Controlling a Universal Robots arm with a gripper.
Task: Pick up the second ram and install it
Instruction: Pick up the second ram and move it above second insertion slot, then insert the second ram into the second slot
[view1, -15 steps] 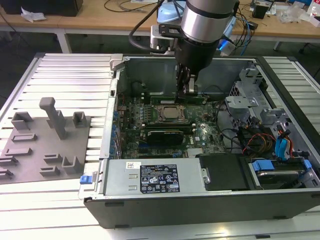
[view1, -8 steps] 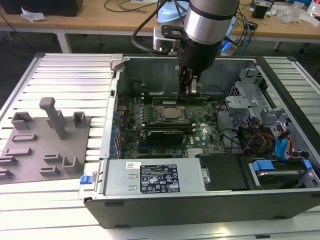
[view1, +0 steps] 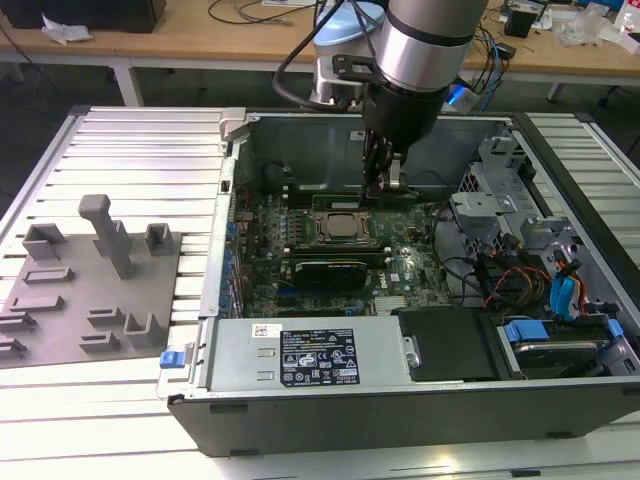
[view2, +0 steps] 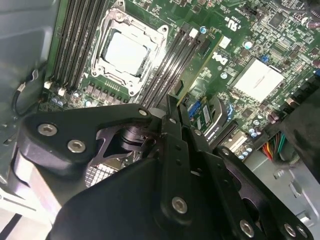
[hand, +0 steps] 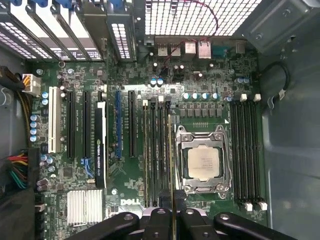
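My gripper (hand: 172, 214) is clamped on the second ram (hand: 170, 160), fingers (view2: 176, 131) pinching the thin green stick from both sides, low inside the open computer case (view1: 560, 215). In the first wrist view the stick is seen edge-on, its long axis running from twelve o'clock to six o'clock, parallel to the memory slots (hand: 156, 150) and hanging over the slot closest to the processor socket (hand: 202, 160), on the socket's nine o'clock side. I cannot tell whether its lower edge touches the slot. In the second wrist view the ram (view2: 199, 65) runs away from my fingers toward one o'clock, between the slots and the pale square heatsink.

Counted in the first wrist view: one socket, four dark slots at its nine o'clock and four more slots (hand: 246, 150) at its three o'clock.

In the exterior view my gripper (view1: 384, 178) stands upright at one o'clock of the socket (view1: 337, 226). Outside the case, toward nine o'clock, lies one grey fixture plate (view1: 75, 320) with one tall post (view1: 108, 235) and several smaller blocks on it.
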